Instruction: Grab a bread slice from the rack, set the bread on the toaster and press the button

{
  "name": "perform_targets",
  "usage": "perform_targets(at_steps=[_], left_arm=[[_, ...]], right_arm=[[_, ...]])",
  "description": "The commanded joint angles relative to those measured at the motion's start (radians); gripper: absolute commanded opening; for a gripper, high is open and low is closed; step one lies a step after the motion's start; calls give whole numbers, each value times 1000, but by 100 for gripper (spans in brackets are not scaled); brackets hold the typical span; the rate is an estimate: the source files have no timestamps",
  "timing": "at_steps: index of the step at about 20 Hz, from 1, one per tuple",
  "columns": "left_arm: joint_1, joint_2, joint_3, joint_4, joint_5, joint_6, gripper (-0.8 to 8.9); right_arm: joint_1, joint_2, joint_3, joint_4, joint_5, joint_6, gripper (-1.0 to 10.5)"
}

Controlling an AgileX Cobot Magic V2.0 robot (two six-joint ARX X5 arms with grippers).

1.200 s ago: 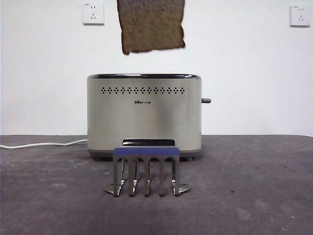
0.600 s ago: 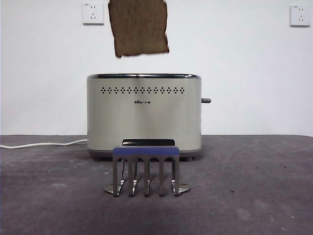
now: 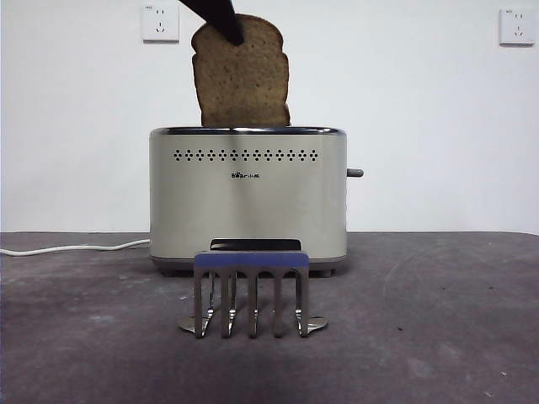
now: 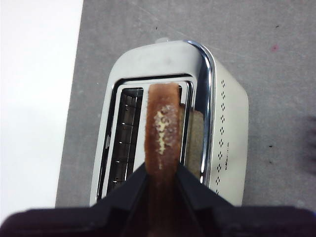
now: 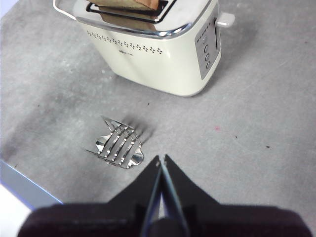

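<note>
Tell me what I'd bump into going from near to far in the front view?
Rack → toaster, with the slice of bread in its top, held by the left tool → wall sockets.

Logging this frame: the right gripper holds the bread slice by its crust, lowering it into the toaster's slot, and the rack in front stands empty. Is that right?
One thing is wrong: the left gripper holds the slice of bread, not the right. The left wrist view shows its jaws clamped on the crust above the toaster slot. The right gripper hangs shut above the table near the empty rack.
</note>
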Motion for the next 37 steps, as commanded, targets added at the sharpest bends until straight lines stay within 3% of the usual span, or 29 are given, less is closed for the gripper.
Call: perform_targets(at_steps=[1,9,12,15,17,24,27,32,37], left_arm=[[16,29,1,9,33,12,-9],[48,100,1,48,53,18,0],[59,126,1,96,51,-24,15],[65,132,1,146,52,-29,278],[65,132,1,179,51,-63,392],[65,117,1,180,28,-225,418],[64,67,1,161,21,-334,418],[64,-71,1,77,39,-603,418],[62,-203,1,-85,220,-709,417]], right_arm=[[3,7,1,0,-2,-8,-11],[3,30,1,2,-1,-9,-11],[3,49,1,2,-1,-12,-11],[3,68,1,6,-1,-24,-11],[3,82,1,26,-1,-24,-11],[3,174,1,164,-2,-11,-12],[3,241,1,311,-13,65,-11],[3,410,1,608,-183,235,-12],[8,630,2,914,-237,437,-12]])
